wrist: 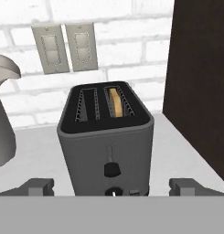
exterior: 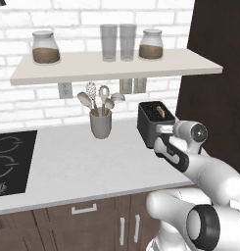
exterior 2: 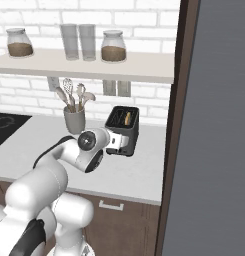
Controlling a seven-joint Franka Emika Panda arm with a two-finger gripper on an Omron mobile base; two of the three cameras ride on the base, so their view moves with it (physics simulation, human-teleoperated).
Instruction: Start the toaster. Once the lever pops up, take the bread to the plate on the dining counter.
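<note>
The black toaster stands on the white worktop by the dark cabinet, also seen as toaster and toaster. The bread stands in its right slot, pale tan, top edge just below the rim; bread and bread show too. A black lever tab sits low in the front slit, above a small knob. My gripper is open, level with the toaster's lower front, one fingertip on each side and nothing between them. The plate and the dining counter are out of view.
A grey utensil cup with spoons and a whisk stands left of the toaster. A black hob lies at the far left. A shelf with jars and glasses hangs above. The tall dark cabinet closes off the right side.
</note>
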